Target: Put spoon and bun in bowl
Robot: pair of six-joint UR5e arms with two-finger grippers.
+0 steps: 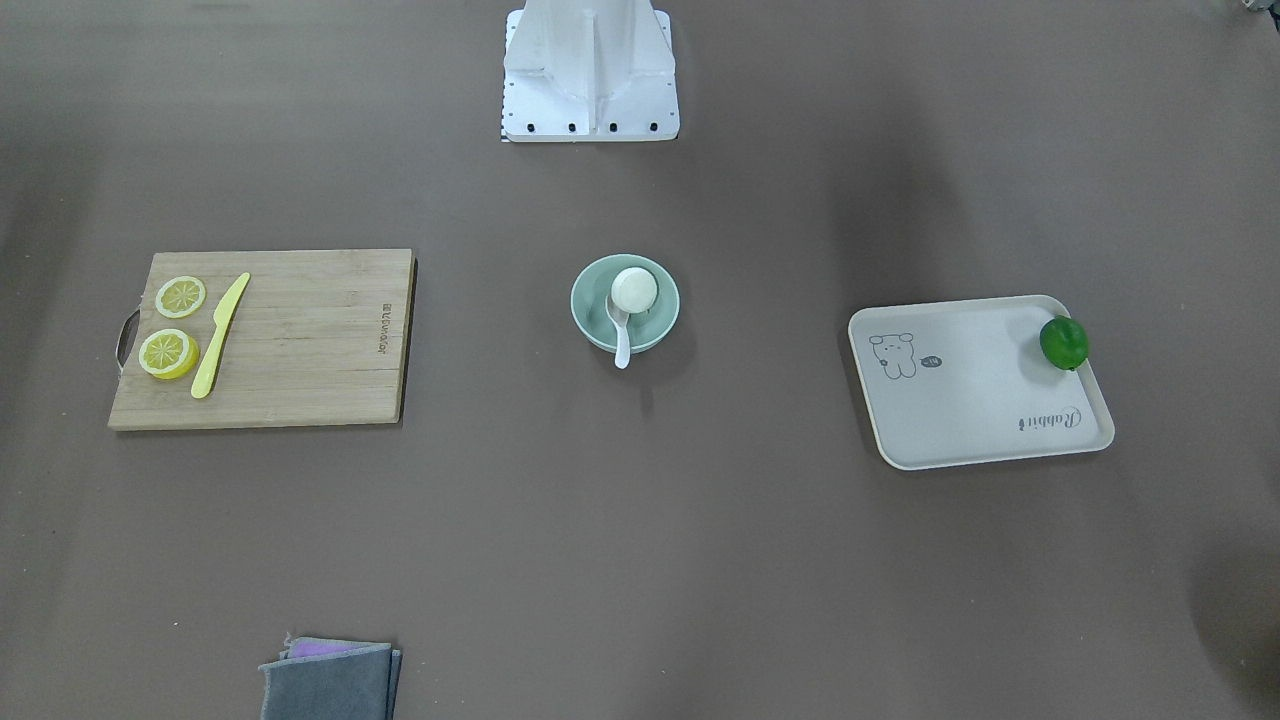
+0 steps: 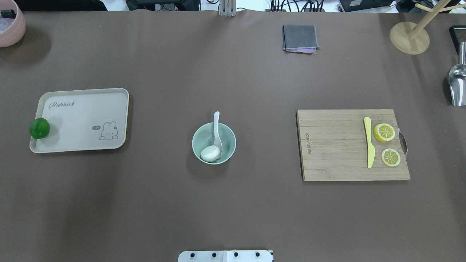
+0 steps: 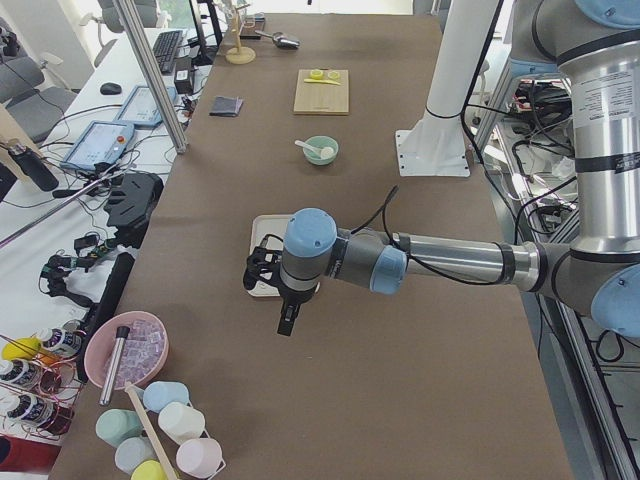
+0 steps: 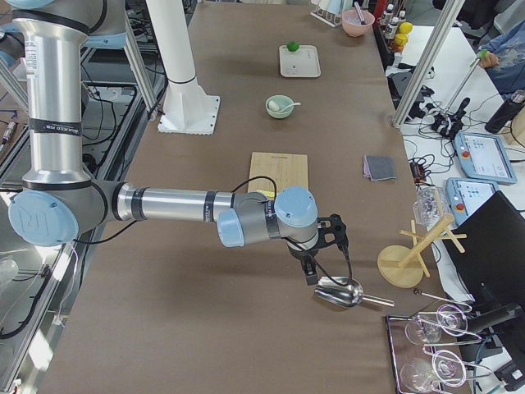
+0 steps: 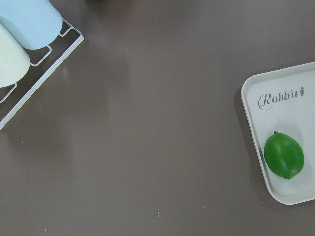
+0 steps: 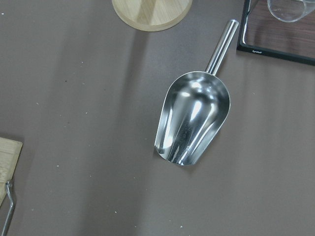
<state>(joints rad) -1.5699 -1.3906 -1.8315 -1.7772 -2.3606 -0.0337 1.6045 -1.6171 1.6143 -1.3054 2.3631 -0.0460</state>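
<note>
Bun (image 1: pixel 634 289) sits inside the mint-green bowl (image 1: pixel 585 305) on the front-facing view. The white soup spoon (image 1: pixel 621 340) has its scoop against the bun and its handle poking out over the rim.

From overhead it's the same picture: the bun is against the bowl's near wall and the spoon handle leans out over the far rim.

Over to the left-side view, where the left gripper (image 3: pixel 287 320) hangs high by the rabbit tray (image 3: pixel 265 232), well apart from the bowl up the table. Parted or closed, I cannot tell.

On the right-side view the right gripper (image 4: pixel 310 272) hovers high above a metal scoop (image 4: pixel 340 292), far from the bowl. Its state can't be told either.

The left wrist camera looks down on a lime (image 5: pixel 284 156) in the tray's corner.

The right wrist camera frames the scoop lying on the table (image 6: pixel 74 123).
</note>
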